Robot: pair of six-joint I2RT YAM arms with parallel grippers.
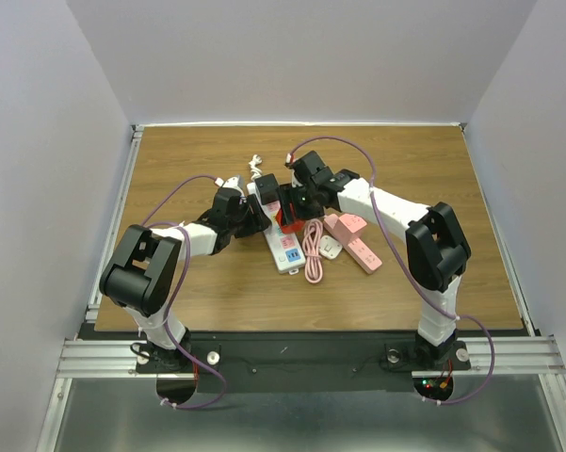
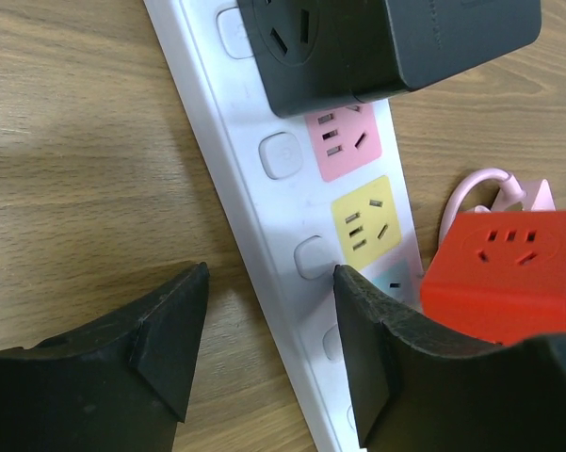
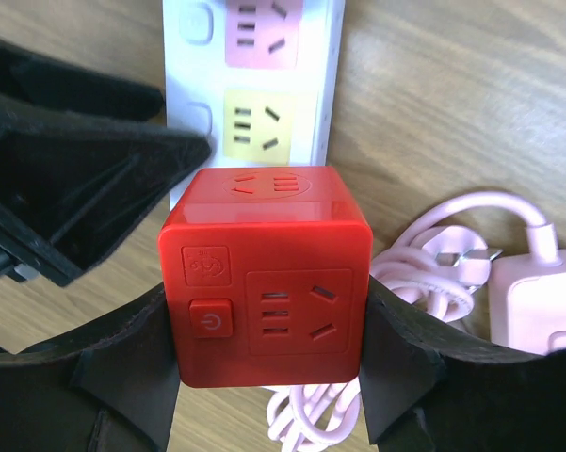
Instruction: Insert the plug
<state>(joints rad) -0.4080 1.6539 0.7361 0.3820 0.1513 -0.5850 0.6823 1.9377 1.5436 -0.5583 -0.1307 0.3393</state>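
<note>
A white power strip (image 1: 284, 247) with pink, yellow and blue sockets lies mid-table. It also shows in the left wrist view (image 2: 264, 179) and the right wrist view (image 3: 335, 56). A black cube adapter (image 2: 377, 47) sits on its far end. My right gripper (image 3: 268, 315) is shut on a red cube plug (image 3: 268, 273), held over the strip just below the yellow socket (image 3: 254, 127). Its prongs are hidden. My left gripper (image 2: 268, 282) is open, with one finger over the strip and the other over the wood to its left. The red cube (image 2: 509, 273) is close to its right.
A coiled pink cable (image 1: 314, 250) and a pink power strip (image 1: 356, 241) with a white plug lie right of the white strip. A twisted white cord lies behind the grippers. Both wrists crowd the strip's far half.
</note>
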